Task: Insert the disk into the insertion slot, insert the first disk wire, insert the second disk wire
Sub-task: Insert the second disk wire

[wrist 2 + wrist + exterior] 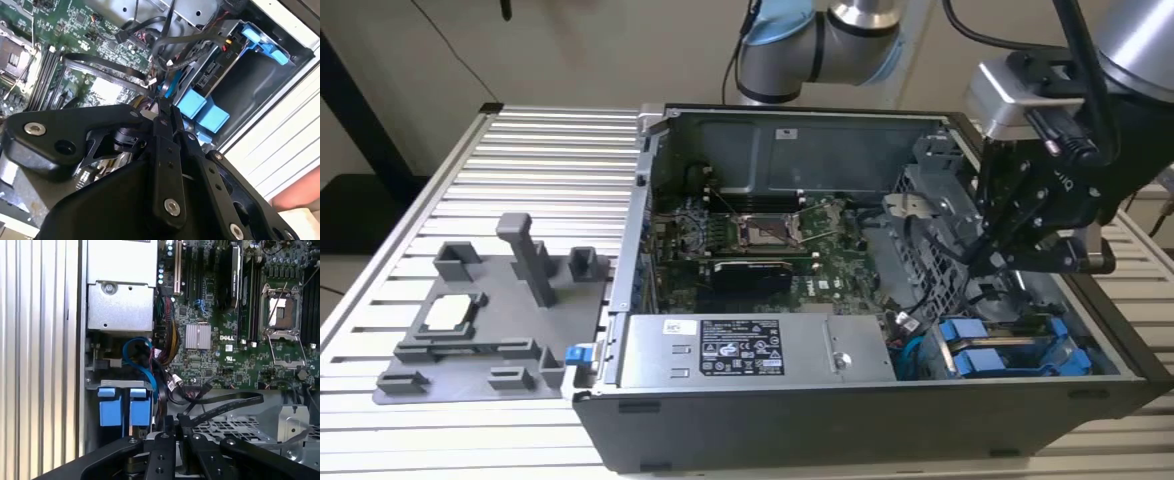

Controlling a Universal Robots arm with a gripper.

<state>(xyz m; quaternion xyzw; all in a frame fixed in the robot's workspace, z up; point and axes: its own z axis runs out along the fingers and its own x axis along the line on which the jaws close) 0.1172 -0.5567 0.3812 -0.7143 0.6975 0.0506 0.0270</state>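
The disk's blue carrier (983, 350) sits inside the insertion slot (1071, 372), at the case's front corner on the exterior view's right. Its two blue tabs (125, 409) face outward in both wrist views (201, 113). My gripper (991, 268) hangs just above and behind that bay. Its fingertips (163, 107) are nearly closed. A black disk wire (150, 371) loops from the board side and runs down to the fingertips (172, 424); its end is hidden between them. The same black wire (169, 84) ends at the fingers in the second wrist view.
A labelled grey power supply box (720, 350) lies beside the bay. The green motherboard (754, 235) fills the case floor. Black flat cables (225, 402) and a red-yellow bundle (172, 340) crowd the space near the fingers. A grey fixture plate (480, 320) rests outside, at the exterior view's left.
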